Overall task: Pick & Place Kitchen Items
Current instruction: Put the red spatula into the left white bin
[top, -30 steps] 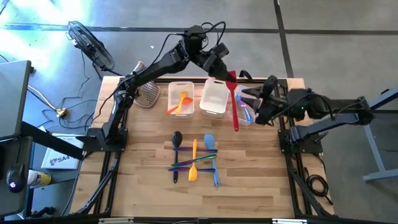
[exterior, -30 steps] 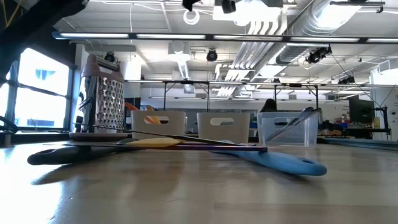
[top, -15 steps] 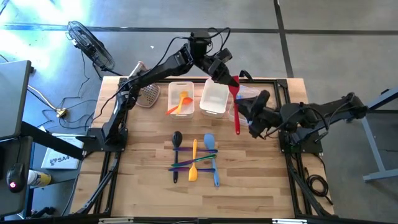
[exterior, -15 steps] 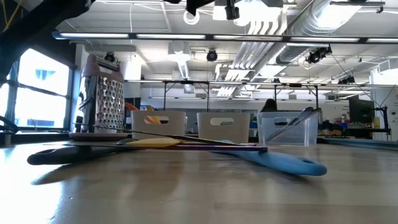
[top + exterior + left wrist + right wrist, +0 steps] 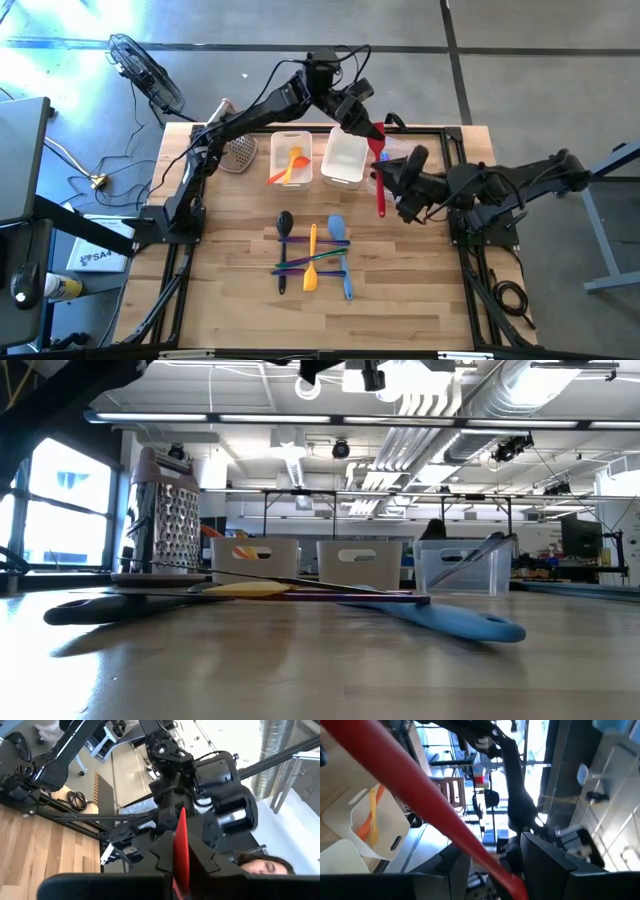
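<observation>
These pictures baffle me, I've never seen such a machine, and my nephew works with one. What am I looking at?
Two dark robot arms work at a wooden table. One picture looks down from above, one looks level across the tabletop, and two come from cameras on the arms' wrists. The left claw is shut on a red spatula, held above the table by the clear bins. The right claw sits around its handle, partly open. On the table lie colourful plastic utensils; a box grater stands at the back.
</observation>
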